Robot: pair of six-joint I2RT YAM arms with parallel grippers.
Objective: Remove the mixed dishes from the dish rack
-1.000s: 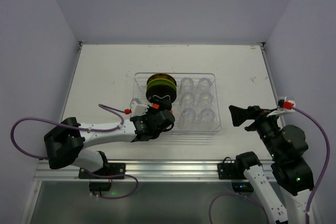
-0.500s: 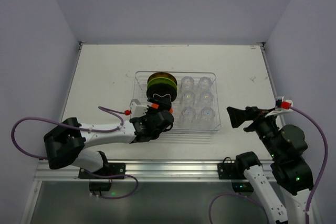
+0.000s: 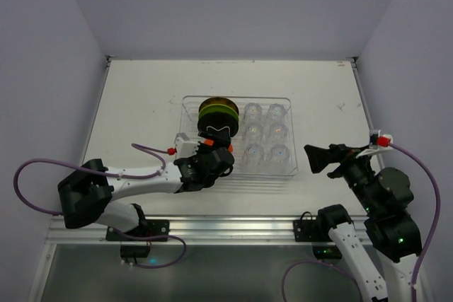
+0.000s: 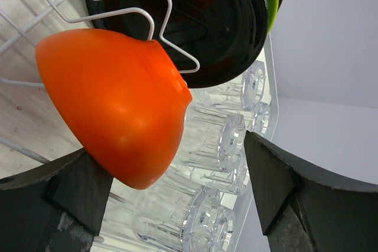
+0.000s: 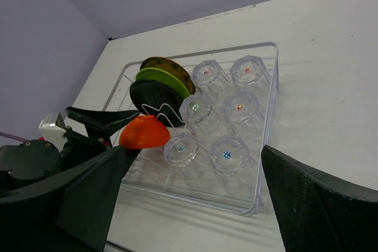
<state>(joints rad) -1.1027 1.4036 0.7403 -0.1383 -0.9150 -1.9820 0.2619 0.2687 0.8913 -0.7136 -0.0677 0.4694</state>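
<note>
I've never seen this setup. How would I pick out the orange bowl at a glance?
Find the clear dish rack in the middle of the table. Six glass cups fill its right side; plates stand on edge on its left. The orange bowl sits at the near end of that plate row, the only bright orange, dome-shaped dish.

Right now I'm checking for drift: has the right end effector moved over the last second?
Yes. The right end effector has edged left, closer to the dish rack and its right wall.
</note>
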